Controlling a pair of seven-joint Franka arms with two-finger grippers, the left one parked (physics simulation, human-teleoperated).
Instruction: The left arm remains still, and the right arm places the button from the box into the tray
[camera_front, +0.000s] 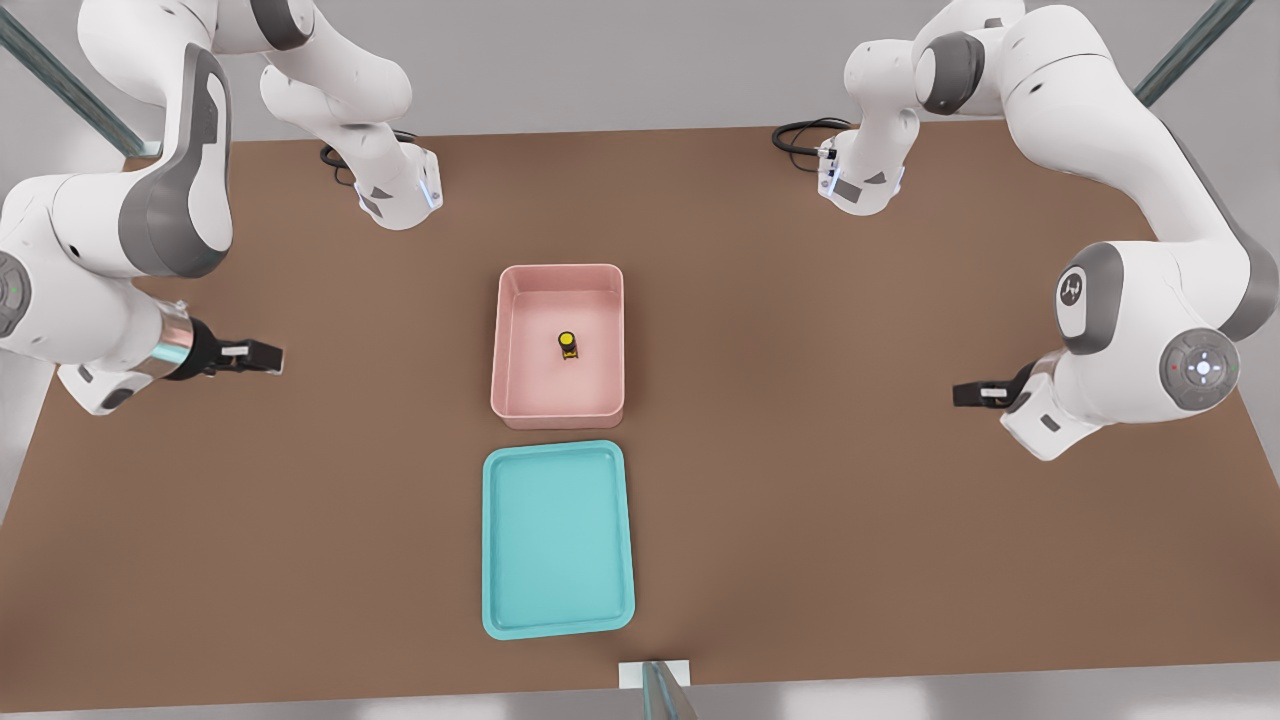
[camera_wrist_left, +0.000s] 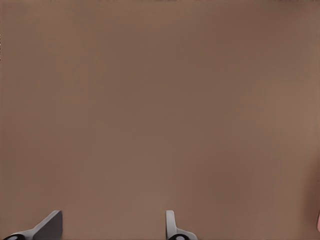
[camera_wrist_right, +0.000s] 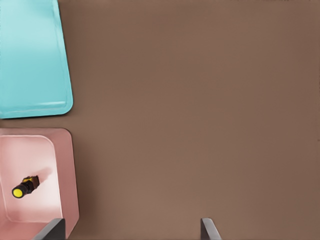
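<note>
The button (camera_front: 567, 345), a tiny black cylinder with a round yellow cap, sits on the floor of the pale pink box (camera_front: 510, 345) near the middle of the brown tabletop (camera_front: 850, 500). Beside the box lies the turquoise tray (camera_front: 557, 538). The right arm's jaws (camera_front: 268, 357), spread apart, hover well off toward the tabletop's side edge.

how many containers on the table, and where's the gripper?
2: pink box mid-table holding the button; turquoise tray beside it. Gripper, open, off to the front view's left.
</note>
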